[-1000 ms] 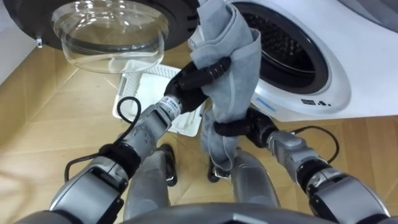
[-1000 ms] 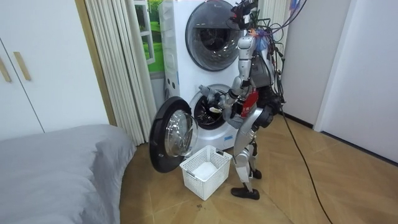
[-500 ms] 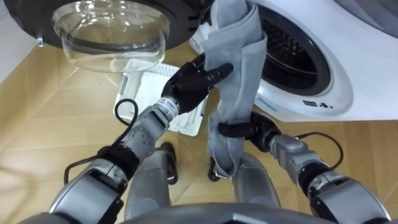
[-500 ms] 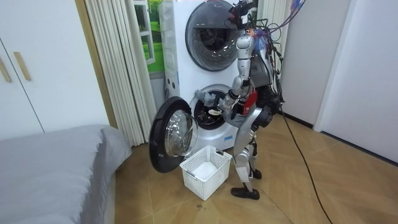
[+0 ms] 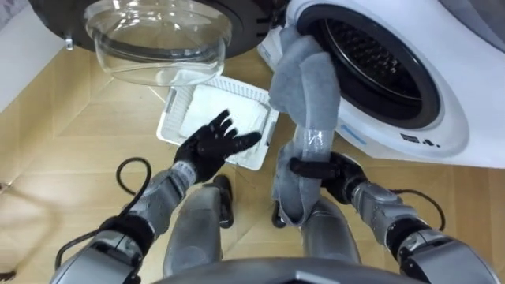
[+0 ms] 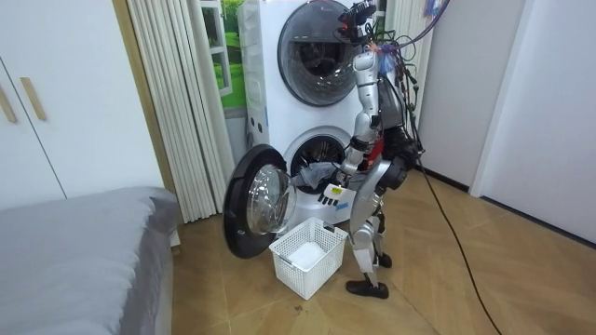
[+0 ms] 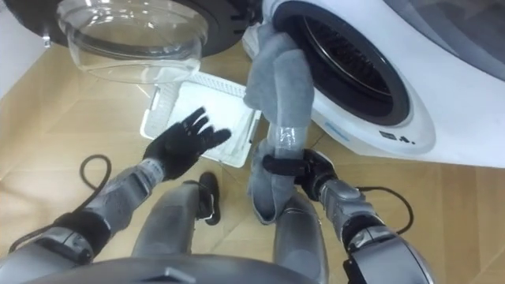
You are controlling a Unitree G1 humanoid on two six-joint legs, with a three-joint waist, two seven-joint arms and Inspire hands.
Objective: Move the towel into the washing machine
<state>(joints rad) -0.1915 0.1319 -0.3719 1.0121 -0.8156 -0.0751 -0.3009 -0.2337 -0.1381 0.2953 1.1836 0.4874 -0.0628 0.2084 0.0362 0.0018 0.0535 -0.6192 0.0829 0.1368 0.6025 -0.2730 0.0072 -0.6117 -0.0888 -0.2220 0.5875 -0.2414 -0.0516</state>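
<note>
a wooden floor (image 5: 55, 134) carries the white basket (image 5: 183, 118) and the washing machine (image 5: 442, 102) beside it.

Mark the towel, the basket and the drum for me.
towel (image 5: 306, 87), left eye view, on its upper fold.
basket (image 5: 205, 106), left eye view, on its bare bottom.
drum (image 5: 375, 67), left eye view, on its perforated inner wall.
</note>
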